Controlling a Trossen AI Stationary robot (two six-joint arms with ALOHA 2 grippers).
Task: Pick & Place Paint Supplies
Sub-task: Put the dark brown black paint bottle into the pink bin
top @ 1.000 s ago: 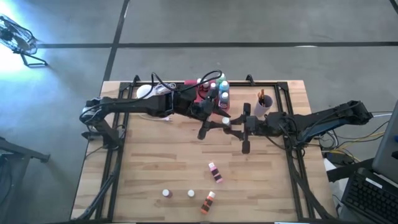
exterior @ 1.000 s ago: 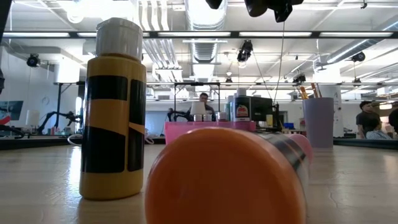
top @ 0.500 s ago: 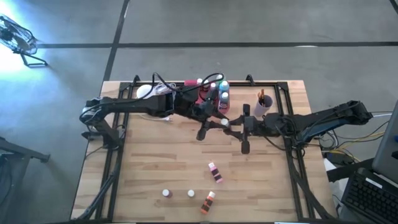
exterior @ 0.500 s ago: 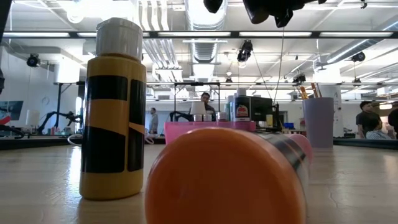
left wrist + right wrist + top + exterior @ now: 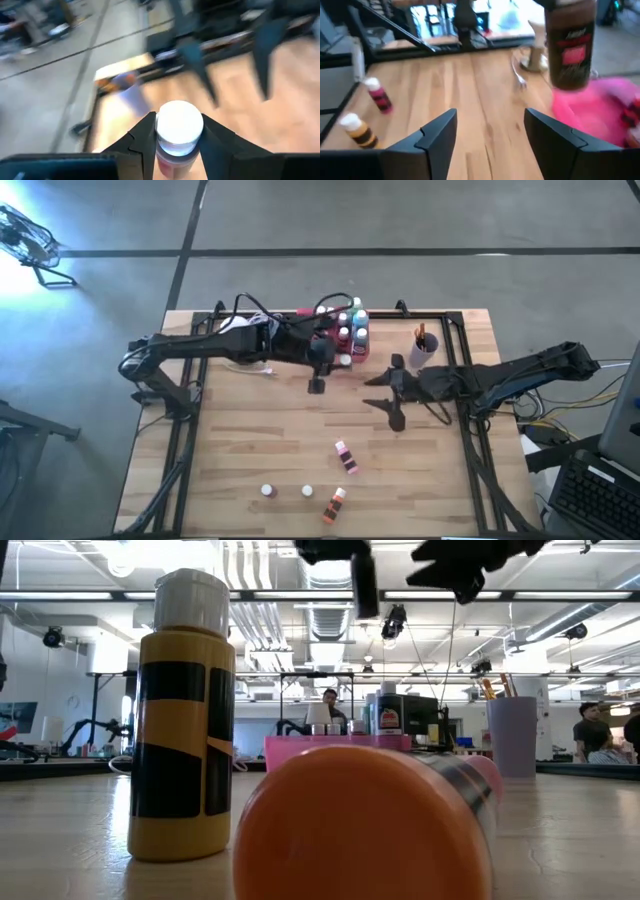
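A brown bottle (image 5: pixel 570 45) with a red label and a white cap (image 5: pixel 180 125) hangs in the air over the near edge of the pink tray (image 5: pixel 330 330), with my left gripper (image 5: pixel 321 368) shut on it. My right gripper (image 5: pixel 385 395) stands open just to its right with nothing between its fingers (image 5: pixel 437 137). Several bottles stand in the tray. More bottles are on the near part of the table: a pink one (image 5: pixel 346 457) lying, two upright (image 5: pixel 268 491) (image 5: pixel 307 491), and an orange one (image 5: pixel 334 502) lying. My left gripper pinches the brown bottle at its cap end (image 5: pixel 176 145) between its two fingers (image 5: pixel 145 137), one on each side. The fingers come nearly level from the table's left. The bottle hangs upright below them (image 5: pixel 570 60), clear of the table and the tray.
A lavender cup (image 5: pixel 424 346) with brushes stands right of the tray. A white lamp (image 5: pixel 235 328) with a cord lies under my left arm. In the low view a yellow-and-black bottle (image 5: pixel 180 720) and the base of the lying orange bottle are close to the camera.
Both grippers met at the bottle a second ago. My right gripper has opened and let go of it. My left gripper has carried the bottle toward the table's left, up to the pink tray, and has rolled and tipped while doing so.
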